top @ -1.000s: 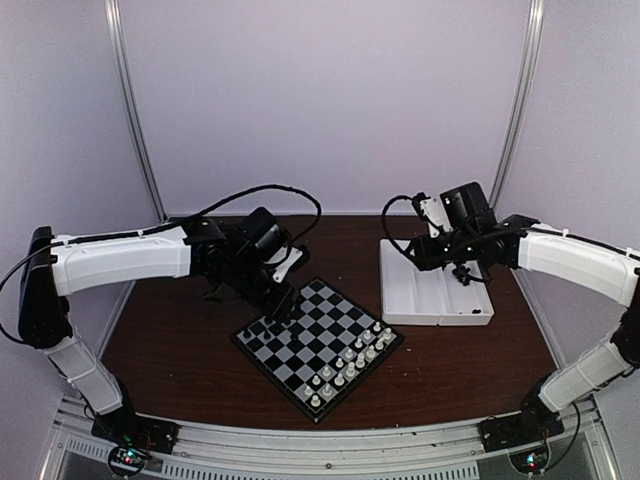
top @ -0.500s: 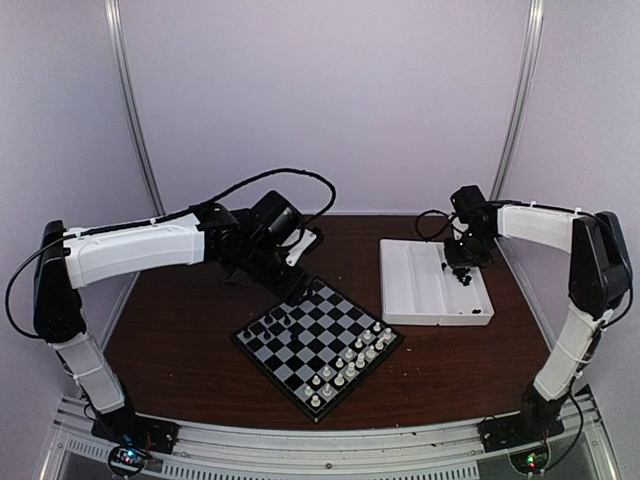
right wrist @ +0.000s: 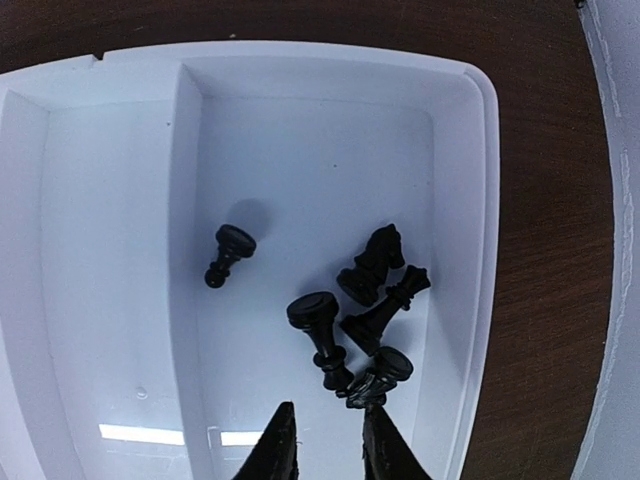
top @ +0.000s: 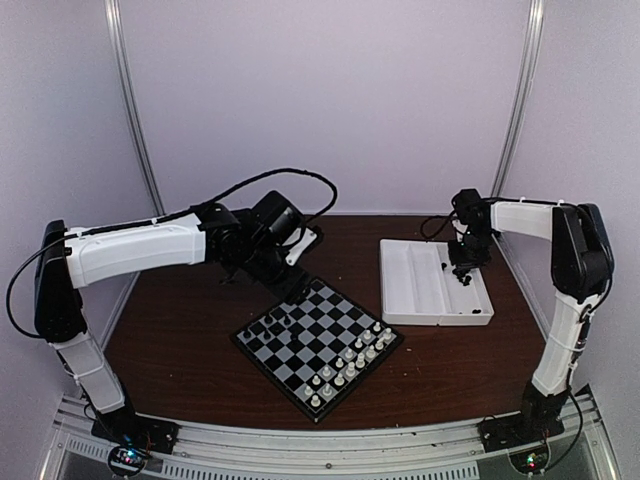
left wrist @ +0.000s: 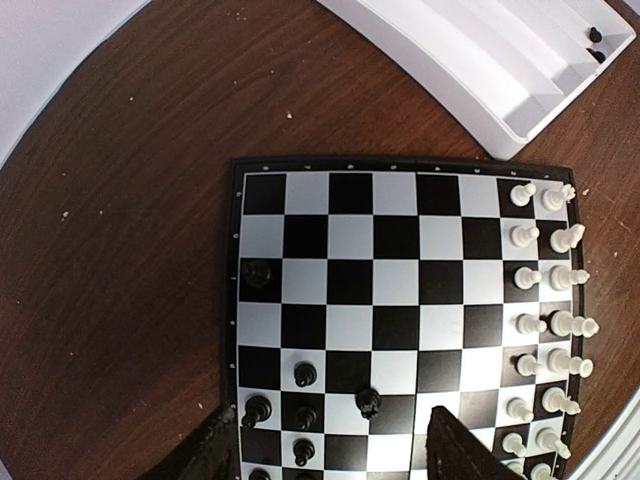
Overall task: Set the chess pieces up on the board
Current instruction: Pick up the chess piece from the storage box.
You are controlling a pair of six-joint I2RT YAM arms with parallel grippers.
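- The right jaws stand only narrowly apart, with nothing between them. Bare white floor shows in the gap beside the fingertips (right wrist: 283, 448). They point down into the end compartment of the white compartment tray (right wrist: 482, 200), which looks to me like a line-up for a pick, not a carry.
- Just ahead of those jaws, at the tip of the finger on the right of the wrist view, black chess pieces (right wrist: 378, 375) lie in a tangle on their sides. I cannot tell whether that finger touches the nearest one.
- Farther ahead in the same compartment lies a black knight (right wrist: 372, 262). A lone black pawn (right wrist: 228, 252) lies ahead and to the left, clear of the rest.
- You would want so slim an opening for pinching one thin stem. Since the heap overlaps, the lone pawn looks the cleaner target.
- The left jaws are wide apart and empty, held above the chessboard (left wrist: 232, 300) at its nearest edge. I read that as a waiting pose that keeps the squares in view.
- Between those jaws and just ahead stand the black men on the board (left wrist: 368, 402), grouped on the closest rows. One more sits farther ahead along the left edge.
- The white chessmen (left wrist: 545, 300) fill two files off to the right of the left jaws.
- Beyond the chessboard, the brown bench (left wrist: 120, 250) carries both it and the tray. The two sit close together, but each piece still needs a carry across.
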